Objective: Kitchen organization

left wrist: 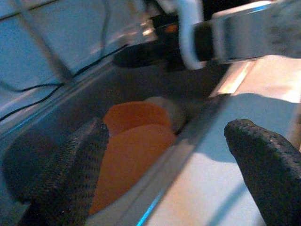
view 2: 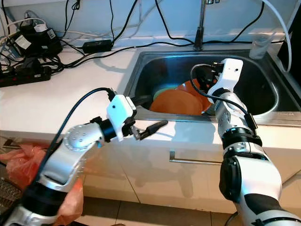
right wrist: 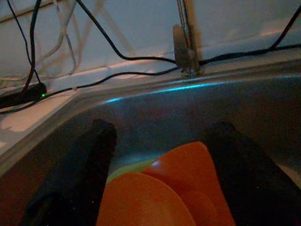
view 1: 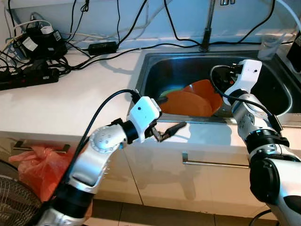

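Orange plates (view 1: 190, 102) against sink (view 1: 155, 63) front wall, between open pincers.

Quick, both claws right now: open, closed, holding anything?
Left claw: open, empty, over the counter's front edge by the sink.
Right claw: open, empty, above the orange plates in the sink.
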Robot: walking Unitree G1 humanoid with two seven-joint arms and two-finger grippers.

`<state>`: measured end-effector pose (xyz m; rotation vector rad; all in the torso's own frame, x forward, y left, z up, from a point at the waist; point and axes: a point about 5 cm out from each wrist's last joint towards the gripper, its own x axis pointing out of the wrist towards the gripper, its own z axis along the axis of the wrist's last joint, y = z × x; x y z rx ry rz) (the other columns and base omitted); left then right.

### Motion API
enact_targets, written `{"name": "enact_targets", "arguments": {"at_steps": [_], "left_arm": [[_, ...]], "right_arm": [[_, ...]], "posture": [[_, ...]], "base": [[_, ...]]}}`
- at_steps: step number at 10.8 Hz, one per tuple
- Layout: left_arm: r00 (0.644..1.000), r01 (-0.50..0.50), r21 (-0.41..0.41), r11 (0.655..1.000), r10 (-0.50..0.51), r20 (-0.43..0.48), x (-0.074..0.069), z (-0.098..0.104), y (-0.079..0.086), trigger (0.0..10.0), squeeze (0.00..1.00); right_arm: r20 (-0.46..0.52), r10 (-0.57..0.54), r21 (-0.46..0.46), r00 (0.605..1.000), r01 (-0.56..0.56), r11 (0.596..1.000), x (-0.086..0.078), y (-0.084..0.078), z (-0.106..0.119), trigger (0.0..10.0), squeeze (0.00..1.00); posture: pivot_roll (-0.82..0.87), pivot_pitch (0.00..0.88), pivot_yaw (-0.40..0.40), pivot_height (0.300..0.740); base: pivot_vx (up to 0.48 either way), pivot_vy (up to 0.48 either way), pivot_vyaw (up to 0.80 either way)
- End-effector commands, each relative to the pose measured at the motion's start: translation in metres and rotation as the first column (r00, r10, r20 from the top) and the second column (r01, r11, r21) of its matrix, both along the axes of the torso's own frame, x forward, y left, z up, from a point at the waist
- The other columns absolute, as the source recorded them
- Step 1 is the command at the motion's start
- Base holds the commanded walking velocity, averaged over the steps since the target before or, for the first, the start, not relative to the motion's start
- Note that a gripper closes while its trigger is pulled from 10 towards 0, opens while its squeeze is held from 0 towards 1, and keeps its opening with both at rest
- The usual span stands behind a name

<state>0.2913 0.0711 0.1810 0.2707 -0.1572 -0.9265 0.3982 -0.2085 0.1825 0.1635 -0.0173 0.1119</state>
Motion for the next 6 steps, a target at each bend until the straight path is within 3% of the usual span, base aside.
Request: {"name": "enact_targets", "arguments": {"at_steps": [1,2,3,4,5,6], "left_arm": [[0.995,-0.097,-0.020,0.995,0.097,0.019,0.010,0.005,0.008,10.0,1.00],[0.982,-0.188,-0.055,0.981,0.189,0.024,0.018,0.006,0.010,10.0,1.00],[0.967,-0.250,-0.082,0.965,0.253,0.029,0.023,0.007,0.012,10.0,0.29],[0.940,-0.329,-0.120,0.937,0.337,0.047,0.028,0.011,0.017,10.0,0.33],[0.909,-0.405,-0.165,0.899,0.416,0.036,0.033,0.012,0.023,10.0,0.28],[0.887,-0.447,-0.186,0.875,0.460,0.033,0.035,0.011,0.026,10.0,0.00]], "right_arm": [[0.046,0.022,-0.037,0.999,-0.020,0.999,-0.001,0.002,0.007,10.0,1.00],[0.069,0.032,-0.049,0.997,-0.028,0.998,-0.003,0.002,0.009,10.0,1.00],[0.095,0.039,-0.073,0.995,-0.032,0.997,-0.006,0.003,0.012,10.0,1.00],[0.124,0.050,-0.084,0.991,-0.040,0.996,-0.010,0.005,0.016,10.0,1.00],[0.154,0.080,-0.125,0.985,-0.061,0.990,-0.017,0.010,0.021,10.0,1.00],[0.170,0.100,-0.146,0.980,-0.076,0.986,-0.024,0.014,0.025,10.0,1.00]], "posture": [[0.01,0.000,0.096,0.740],[0.00,0.000,0.091,0.740],[-0.01,0.000,0.082,0.740],[-0.01,0.000,0.074,0.740],[-0.02,0.000,0.059,0.740],[-0.02,0.000,0.056,0.740]], "base": [[0.000,0.000,0.00],[0.000,0.000,0.00],[0.000,0.000,0.00],[0.000,0.000,0.00],[0.000,0.000,0.00],[0.000,0.000,0.00]]}}
